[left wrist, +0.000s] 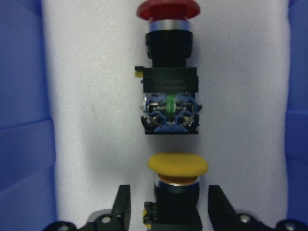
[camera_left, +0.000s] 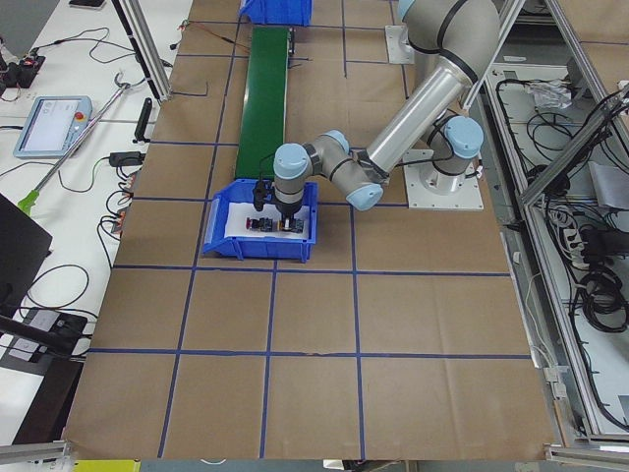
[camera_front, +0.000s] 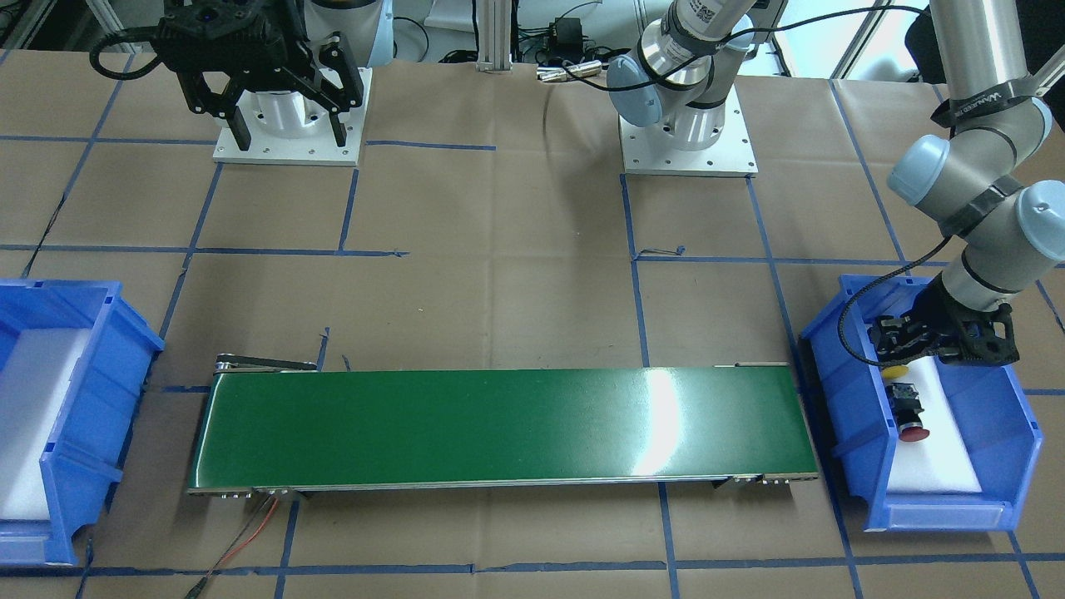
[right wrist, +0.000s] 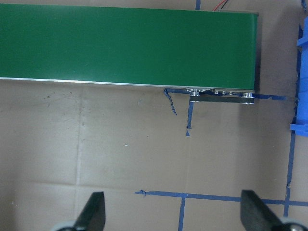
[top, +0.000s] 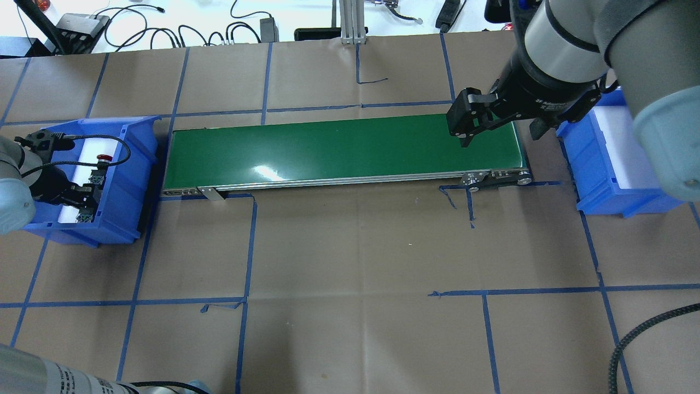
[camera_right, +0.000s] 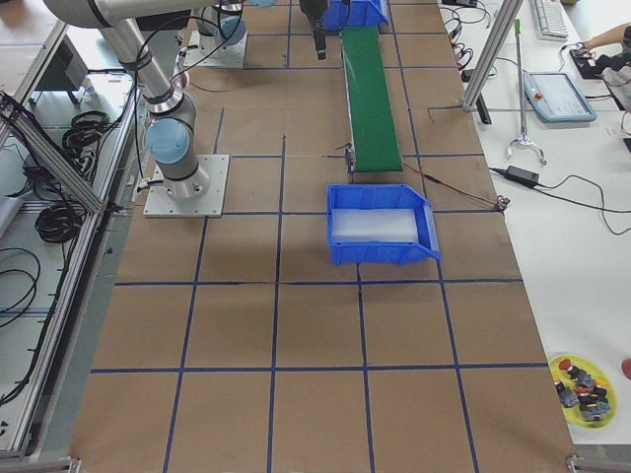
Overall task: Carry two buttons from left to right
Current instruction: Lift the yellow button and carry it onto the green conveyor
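The yellow-capped button point(left wrist: 178, 166) lies on white foam in the blue bin point(camera_front: 1011, 416) on my left side. My left gripper point(left wrist: 169, 207) is down in that bin and closed on the button's black body. The red-capped button point(left wrist: 168, 86) lies just beyond it, cap pointing away. Both buttons show in the front view, yellow point(camera_front: 894, 372) and red point(camera_front: 911, 413). My right gripper point(top: 465, 123) is open and empty, hovering over the table beside the right end of the green conveyor belt point(top: 339, 145).
A second blue bin point(top: 596, 180) with white foam stands past the belt's right end. Brown paper with blue tape lines covers the table point(top: 350, 262). The arm bases point(camera_front: 689, 141) stand behind the belt. Red and black wires point(camera_front: 250, 532) trail from one corner of the belt.
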`<action>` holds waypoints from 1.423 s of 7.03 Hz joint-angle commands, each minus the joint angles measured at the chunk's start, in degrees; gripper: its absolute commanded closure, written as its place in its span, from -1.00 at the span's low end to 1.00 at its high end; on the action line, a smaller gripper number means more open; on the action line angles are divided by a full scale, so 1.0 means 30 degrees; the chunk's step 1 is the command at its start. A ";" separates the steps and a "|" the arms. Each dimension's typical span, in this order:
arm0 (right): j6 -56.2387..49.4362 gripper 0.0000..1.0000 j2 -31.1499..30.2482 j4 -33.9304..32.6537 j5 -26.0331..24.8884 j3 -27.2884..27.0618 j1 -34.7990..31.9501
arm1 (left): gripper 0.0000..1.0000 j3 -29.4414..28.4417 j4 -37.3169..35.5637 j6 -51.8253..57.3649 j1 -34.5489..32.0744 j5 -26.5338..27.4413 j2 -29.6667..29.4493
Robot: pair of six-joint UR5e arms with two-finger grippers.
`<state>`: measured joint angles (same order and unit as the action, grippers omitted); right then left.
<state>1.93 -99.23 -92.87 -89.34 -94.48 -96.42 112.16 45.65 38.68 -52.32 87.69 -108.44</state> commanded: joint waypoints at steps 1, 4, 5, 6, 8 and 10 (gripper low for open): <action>0.0029 -1.00 0.0031 0.0953 0.0219 -0.0090 0.0001 | 0.80 -0.0353 0.0192 -0.0294 -0.0050 -0.0080 0.0491; 0.0438 -1.00 0.0002 0.1455 0.0221 -0.0090 0.0001 | 0.80 -0.0993 0.2315 -0.0148 -0.0050 -0.0051 0.2478; 0.0439 -1.00 -0.0027 0.1456 0.0250 -0.0090 -0.0028 | 0.79 -0.2884 0.5608 -0.0148 -0.0050 0.0007 0.3037; 0.0439 -1.00 -0.0028 0.1456 0.0250 -0.0090 -0.0028 | 0.79 -0.5049 0.8745 -0.0177 -0.0079 0.0037 0.3158; 0.0469 -1.00 -0.0057 0.1573 0.0250 -0.0090 -0.0029 | 0.79 -0.7148 1.1410 -0.0235 -0.0166 0.0037 0.2955; 0.0469 -1.00 -0.0057 0.1544 0.0337 -0.0061 -0.0028 | 0.79 -0.7647 1.1355 -0.1079 -0.1068 -0.0021 0.2634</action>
<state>3.34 -99.38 -88.24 -88.49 -94.73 -96.52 90.48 79.29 37.09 -53.68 87.72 -100.01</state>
